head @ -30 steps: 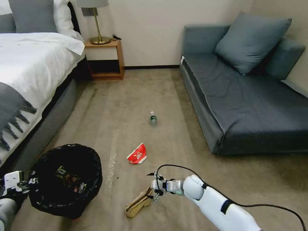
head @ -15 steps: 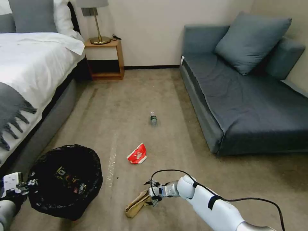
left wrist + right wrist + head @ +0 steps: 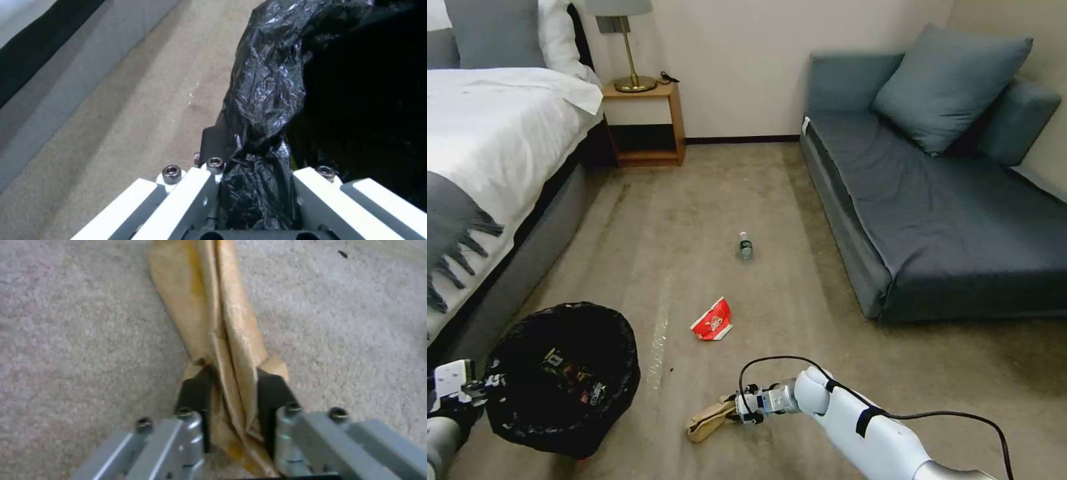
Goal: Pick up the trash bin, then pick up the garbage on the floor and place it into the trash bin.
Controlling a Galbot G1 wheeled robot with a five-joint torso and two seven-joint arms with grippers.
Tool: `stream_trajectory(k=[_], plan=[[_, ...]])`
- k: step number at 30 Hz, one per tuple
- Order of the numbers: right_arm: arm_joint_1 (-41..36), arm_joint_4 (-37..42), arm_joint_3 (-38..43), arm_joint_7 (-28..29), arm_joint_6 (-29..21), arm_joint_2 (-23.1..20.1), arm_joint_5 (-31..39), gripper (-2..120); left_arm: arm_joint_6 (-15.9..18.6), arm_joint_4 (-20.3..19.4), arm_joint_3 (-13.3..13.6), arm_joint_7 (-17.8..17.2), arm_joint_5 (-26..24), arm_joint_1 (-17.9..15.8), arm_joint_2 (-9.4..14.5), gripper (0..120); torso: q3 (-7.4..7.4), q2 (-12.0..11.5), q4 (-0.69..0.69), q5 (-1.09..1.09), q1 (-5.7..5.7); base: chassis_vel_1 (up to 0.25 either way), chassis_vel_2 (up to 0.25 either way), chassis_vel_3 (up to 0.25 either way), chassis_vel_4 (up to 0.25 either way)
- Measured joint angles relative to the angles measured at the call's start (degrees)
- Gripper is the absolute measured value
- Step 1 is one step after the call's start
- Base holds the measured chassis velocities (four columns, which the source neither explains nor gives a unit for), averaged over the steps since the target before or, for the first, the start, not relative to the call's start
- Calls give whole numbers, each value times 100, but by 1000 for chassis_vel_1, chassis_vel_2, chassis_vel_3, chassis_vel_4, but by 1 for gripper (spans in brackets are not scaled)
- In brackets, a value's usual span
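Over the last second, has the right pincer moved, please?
Yes. The right pincer has dropped lower and nearer the robot, farther from the red wrapper, and is shut on the paper bag.

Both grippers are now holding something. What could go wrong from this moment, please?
1. The right gripper pinches only one end of the crumpled paper bag; the thin paper may tear or slip when lifted.
2. The left gripper holds the trash bin by its black liner at the rim; the plastic may slip.
3. The bag lies apart from the bin, so it could fall during the carry.
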Motion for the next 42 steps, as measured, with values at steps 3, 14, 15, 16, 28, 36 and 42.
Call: stream_trajectory(k=[3, 14, 15, 16, 28, 36, 42], plan=[[-18, -3, 28, 4, 12, 10, -2, 10, 0, 15, 7, 0, 1, -8, 0, 3, 0, 0, 0, 0, 0, 0, 0, 0, 0], [-276, 708, 424, 96, -202, -319, 1021, 0, 0, 26, 24, -23, 2, -22, -43, 3, 0, 0, 0, 0, 0, 0, 0, 0, 0], [-276, 708, 424, 96, -202, -319, 1021, 0, 0, 26, 24, -23, 2, -22, -43, 3, 0, 0, 0, 0, 0, 0, 0, 0, 0], [-341, 919, 474, 119, -272, -432, 1310, 0, 0, 30, 21, -23, 2, -24, -43, 3, 0, 0, 1, 0, 0, 0, 0, 0, 0], [-978, 3579, 1112, 557, -1345, -1258, 4382, 0, 0, 43, 9, -25, -11, -50, -41, 3, -1, 0, -1, 0, 0, 0, 0, 0, 0], [-758, 4711, 374, 1160, -2000, -1038, 5118, 0, 0, -43, 16, -44, 8, -20, -66, 3, 0, 0, 0, -1, 0, 0, 0, 0, 0], [-141, 4138, -476, 1569, -2144, -67, 5162, 0, 0, -143, 1, -64, 26, 35, -86, 3, 0, 0, 1, -2, 0, 0, 0, 0, 0]])
